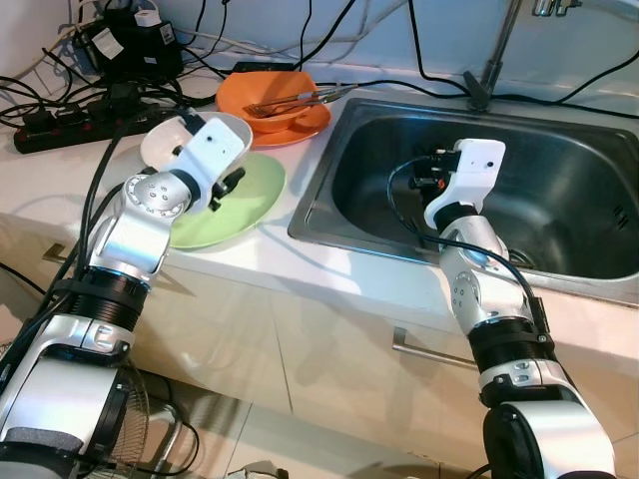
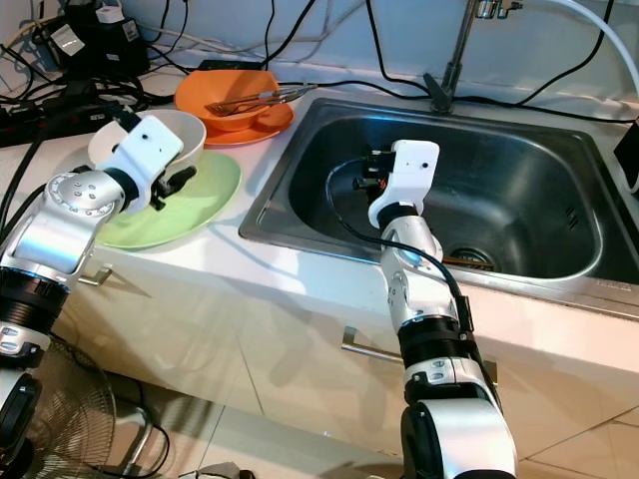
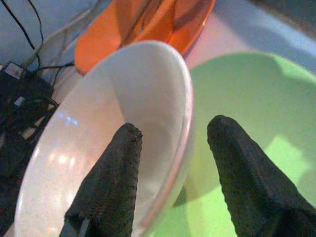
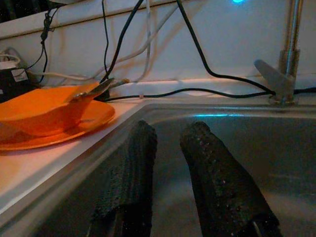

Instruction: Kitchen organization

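Observation:
A white bowl stands on the back edge of a light green plate on the counter left of the sink. My left gripper is open and straddles the bowl's rim, one finger inside the bowl and the other outside over the green plate. Behind them an orange bowl holding metal utensils rests on an orange plate. My right gripper hangs low inside the steel sink, open with nothing in it.
A tap rises behind the sink. A black power strip, adapters and several cables crowd the back left of the counter. Below the counter are a cabinet handle and a floor fan.

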Motion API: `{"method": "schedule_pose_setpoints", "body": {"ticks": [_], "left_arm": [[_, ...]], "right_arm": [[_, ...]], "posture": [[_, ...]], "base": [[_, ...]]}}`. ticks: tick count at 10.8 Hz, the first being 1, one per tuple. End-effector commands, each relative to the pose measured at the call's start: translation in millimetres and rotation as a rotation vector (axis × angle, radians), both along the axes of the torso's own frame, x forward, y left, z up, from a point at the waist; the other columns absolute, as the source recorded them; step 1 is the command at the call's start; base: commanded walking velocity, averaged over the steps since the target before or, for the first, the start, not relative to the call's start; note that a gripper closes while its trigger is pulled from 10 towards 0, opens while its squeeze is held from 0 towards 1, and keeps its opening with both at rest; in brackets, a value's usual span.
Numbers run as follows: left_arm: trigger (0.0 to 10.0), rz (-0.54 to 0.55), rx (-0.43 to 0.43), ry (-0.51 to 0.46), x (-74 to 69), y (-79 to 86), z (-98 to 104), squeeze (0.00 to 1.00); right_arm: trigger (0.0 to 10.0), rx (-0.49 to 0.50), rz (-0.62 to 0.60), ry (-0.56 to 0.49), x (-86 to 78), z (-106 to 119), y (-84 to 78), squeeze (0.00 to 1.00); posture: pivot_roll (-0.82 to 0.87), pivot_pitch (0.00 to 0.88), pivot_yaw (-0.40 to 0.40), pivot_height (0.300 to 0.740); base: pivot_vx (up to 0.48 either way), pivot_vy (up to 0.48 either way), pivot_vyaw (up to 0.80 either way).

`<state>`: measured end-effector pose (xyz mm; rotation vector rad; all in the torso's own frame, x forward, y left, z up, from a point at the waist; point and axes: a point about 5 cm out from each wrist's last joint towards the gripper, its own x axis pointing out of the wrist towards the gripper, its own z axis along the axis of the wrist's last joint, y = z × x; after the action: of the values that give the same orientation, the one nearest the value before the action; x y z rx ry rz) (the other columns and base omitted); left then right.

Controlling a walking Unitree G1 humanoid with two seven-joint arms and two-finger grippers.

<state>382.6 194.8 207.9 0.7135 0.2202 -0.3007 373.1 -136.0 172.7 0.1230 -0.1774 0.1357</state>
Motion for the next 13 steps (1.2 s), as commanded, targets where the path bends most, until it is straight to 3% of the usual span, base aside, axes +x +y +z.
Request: {"method": "schedule_pose_setpoints", "body": {"ticks": [1,5,6,9,13], "left_arm": [[10.0,0.013,0.043,0.001,2.4,1.9,4.8,0.0],[10.0,0.063,0.235,0.036,6.3,6.0,-6.7,0.0],[0.0,0.051,0.26,0.038,6.5,4.4,-8.4,0.0],[0.0,0.047,0.262,0.036,6.6,3.6,-8.4,0.0],[0.0,0.028,0.248,-0.034,9.4,-3.2,0.1,0.0]], "right_arm": [[10.0,0.007,-0.001,0.002,-0.7,1.4,-0.6,0.0],[10.0,0.004,0.003,0.009,-1.8,0.1,-0.3,0.0],[10.0,0.006,0.002,0.009,-1.8,-0.1,-0.5,0.0],[10.0,0.006,0.001,0.01,-1.9,-0.1,-0.5,0.0],[10.0,-0.008,0.002,0.023,-2.8,-4.3,1.4,0.0]], "posture": [[0.1,0.0,0.057,0.74],[0.09,0.0,0.056,0.74],[0.09,0.0,0.055,0.74],[0.09,0.0,0.055,0.74],[0.09,0.0,0.053,0.74]], "base": [[0.0,0.0,0.0],[0.0,0.0,0.0],[0.0,0.0,0.0],[0.0,0.0,0.0],[0.0,0.0,0.0]]}}
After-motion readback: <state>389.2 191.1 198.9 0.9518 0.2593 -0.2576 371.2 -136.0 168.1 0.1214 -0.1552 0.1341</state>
